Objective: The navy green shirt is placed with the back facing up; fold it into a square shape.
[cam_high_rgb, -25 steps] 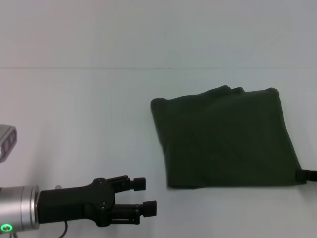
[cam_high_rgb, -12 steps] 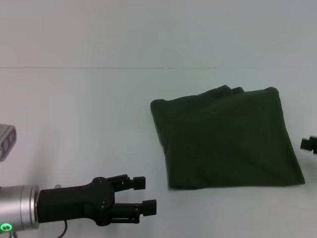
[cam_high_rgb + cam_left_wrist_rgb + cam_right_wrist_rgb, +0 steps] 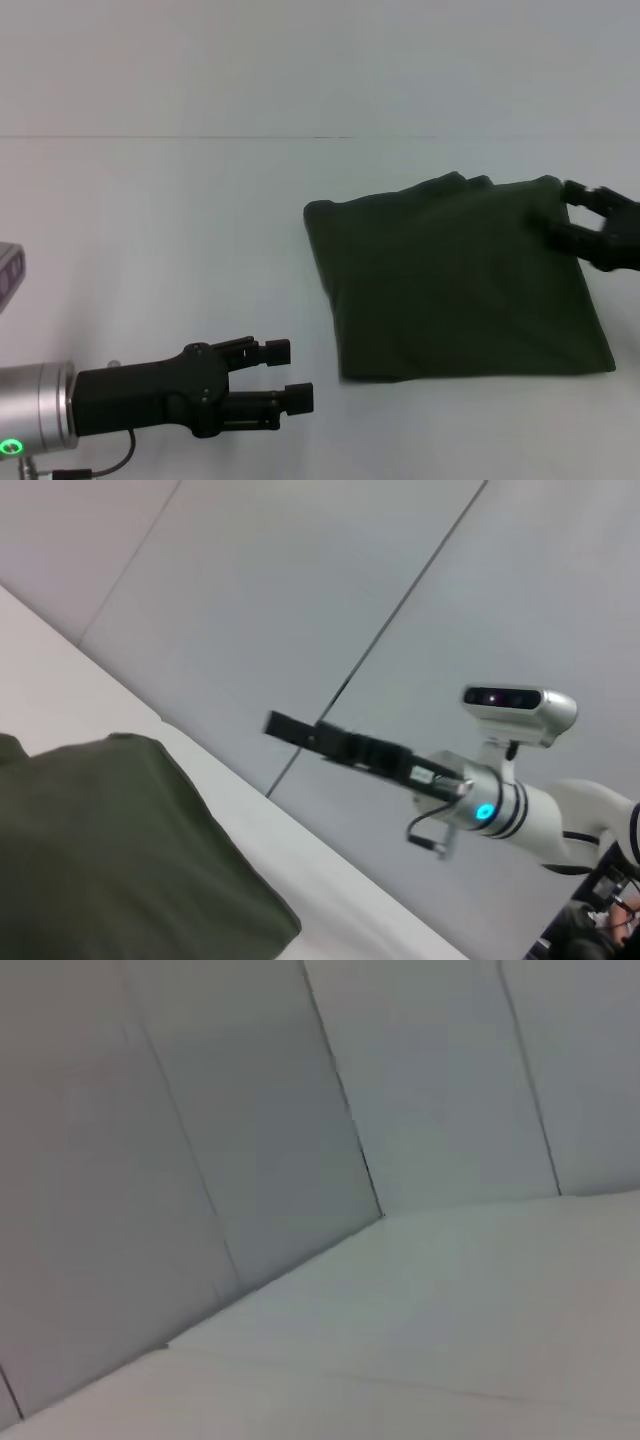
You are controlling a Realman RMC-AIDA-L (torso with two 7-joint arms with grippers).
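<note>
Olive navy green shirt [image 3: 455,280] lies folded; right gripper [image 3: 577,212] jaws open over its corner, not touching; left gripper [image 3: 292,375] jaws parted, empty.

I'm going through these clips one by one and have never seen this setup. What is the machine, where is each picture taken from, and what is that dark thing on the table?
This is a two-armed robot with black grippers. The head view looks down from its head onto a white table. On the table lies the navy green shirt, folded into a rough square with a few layers bunched along its far edge.

The left gripper is near the robot, left of the shirt and apart from it, fingers open and holding nothing. The right gripper is above the shirt's far right corner with its fingers apart; it does not touch the cloth.

The left wrist view, from a camera on the left arm, shows the shirt and, farther off, the right arm with its gripper. The right wrist view shows only bare table and wall.
</note>
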